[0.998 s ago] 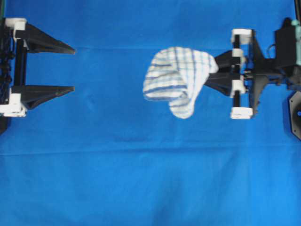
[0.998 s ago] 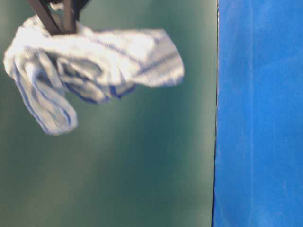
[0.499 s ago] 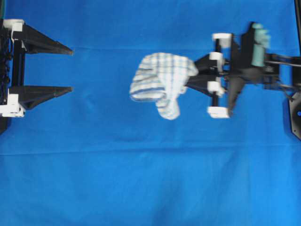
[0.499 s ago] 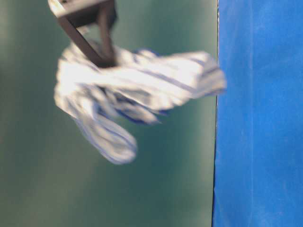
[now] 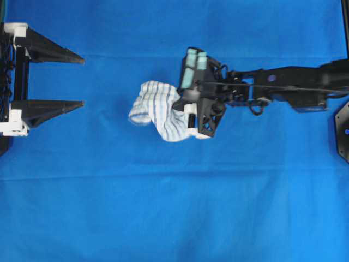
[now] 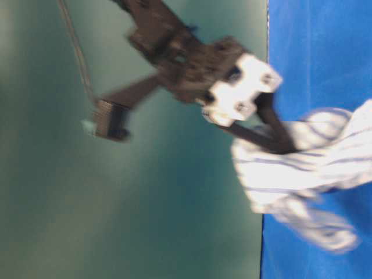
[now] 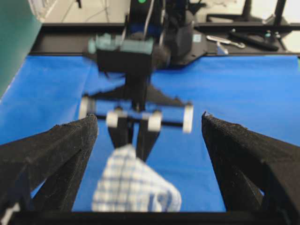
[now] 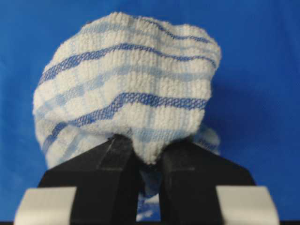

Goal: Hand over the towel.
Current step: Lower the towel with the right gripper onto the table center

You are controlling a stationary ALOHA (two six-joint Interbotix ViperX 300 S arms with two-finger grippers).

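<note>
The towel (image 5: 155, 108) is a small white cloth with blue and grey checks, bunched up and hanging above the large blue cloth near the middle. My right gripper (image 5: 182, 106) is shut on its right end; in the right wrist view the towel (image 8: 126, 79) bulges out over the closed gripper (image 8: 147, 150). It also shows in the table-level view (image 6: 308, 168) under the tilted right gripper (image 6: 279, 142). My left gripper (image 5: 82, 80) is wide open and empty at the left edge, facing the towel. In the left wrist view the towel (image 7: 133, 187) hangs between the open fingers (image 7: 61, 145).
The large plain blue cloth (image 5: 174, 207) covers the whole table. The right arm (image 5: 283, 87) stretches across from the right edge. A black base plate (image 5: 341, 131) sits at the far right.
My right gripper has carried the towel leftward toward the open left gripper and has rolled its wrist. The left gripper has not moved.
</note>
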